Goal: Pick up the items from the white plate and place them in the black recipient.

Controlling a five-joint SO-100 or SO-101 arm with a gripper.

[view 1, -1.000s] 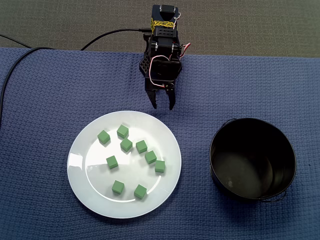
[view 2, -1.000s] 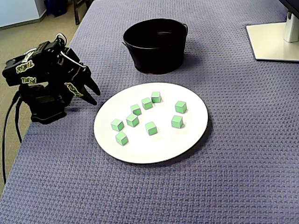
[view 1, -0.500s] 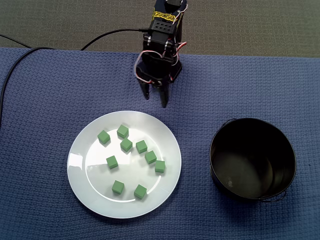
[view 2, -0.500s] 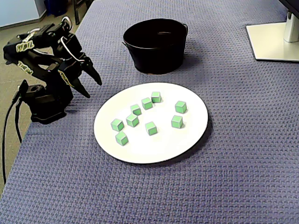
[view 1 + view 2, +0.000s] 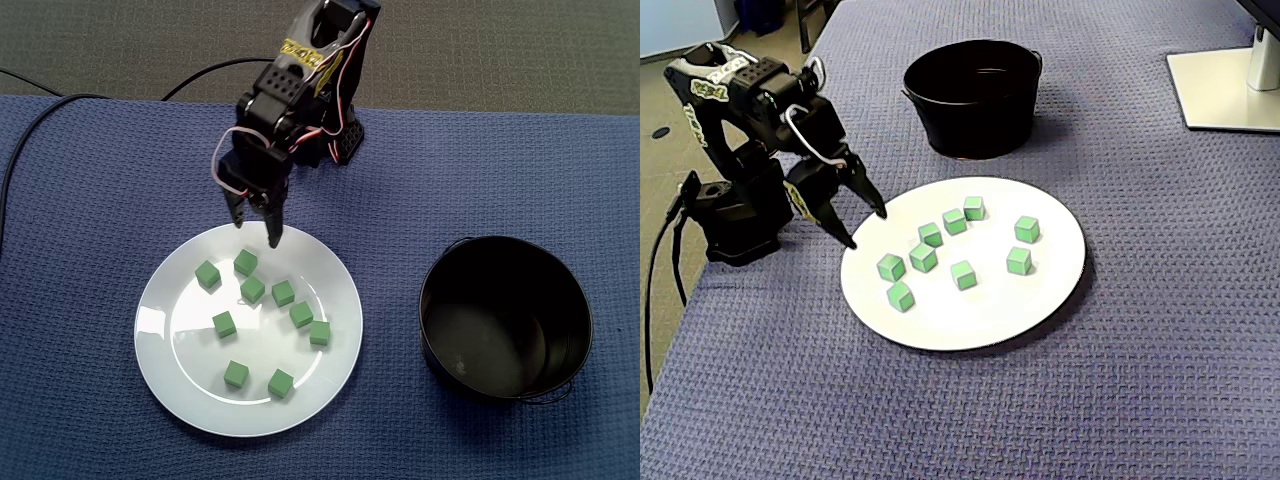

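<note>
Several green cubes lie on the white plate [image 5: 175, 375] [image 5: 1040, 290], among them one at the plate's far edge [image 5: 246, 263] [image 5: 891, 267]. My black gripper [image 5: 256, 232] [image 5: 866, 227] hangs open over that rim of the plate, its two pointed fingers spread and empty, a short way from this nearest cube. The black pot [image 5: 505, 318] [image 5: 973, 95] stands empty to the right of the plate in a fixed view, behind the plate in the other.
A blue woven cloth [image 5: 80, 220] [image 5: 1120, 400] covers the table. The arm's base [image 5: 735, 225] stands at the cloth's edge with a black cable [image 5: 30, 160] trailing off. A white monitor foot [image 5: 1225, 85] sits at the far corner.
The arm has lifted and reached out from its folded pose toward the plate. The gripper has swung left in the first fixed view and now hangs over the plate's rim. The cubes have not moved.
</note>
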